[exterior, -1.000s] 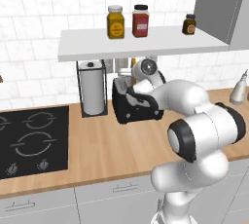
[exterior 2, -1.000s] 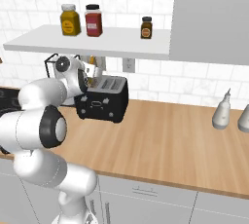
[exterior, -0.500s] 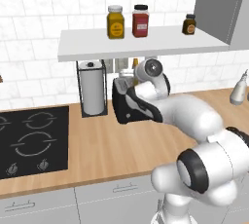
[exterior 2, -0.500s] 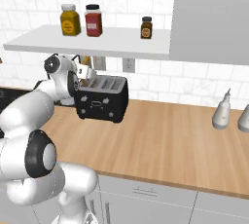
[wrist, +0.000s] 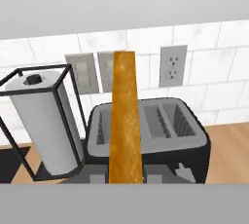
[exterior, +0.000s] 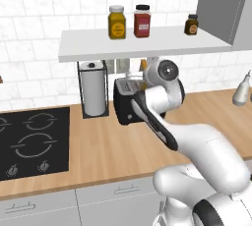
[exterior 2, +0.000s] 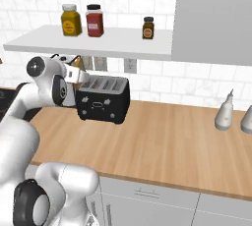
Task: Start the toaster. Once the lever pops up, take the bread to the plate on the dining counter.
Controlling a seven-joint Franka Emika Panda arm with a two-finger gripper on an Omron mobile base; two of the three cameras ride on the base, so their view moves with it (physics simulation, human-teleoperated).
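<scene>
Orange-brown crusted bread [wrist: 125,121], seen edge-on and upright, is grasped by the end effector [exterior 2: 78,72] above the black toaster [wrist: 151,135].

left base view: from behind the arm on its left, looking forward and down over the table [exterior: 98,146]; toaster [exterior: 125,103] mid-frame, hob [exterior: 29,141] at lower left, shelf [exterior: 142,43] above.
right base view: from behind on the right, same table; toaster [exterior 2: 103,99] left of centre, shelf [exterior 2: 93,43] at upper left.
hand view: close, from just above the toaster [wrist: 155,130], facing the tiled wall; paper towel roll [wrist: 44,121] at left.
shared: toaster, shelf, wall.
</scene>
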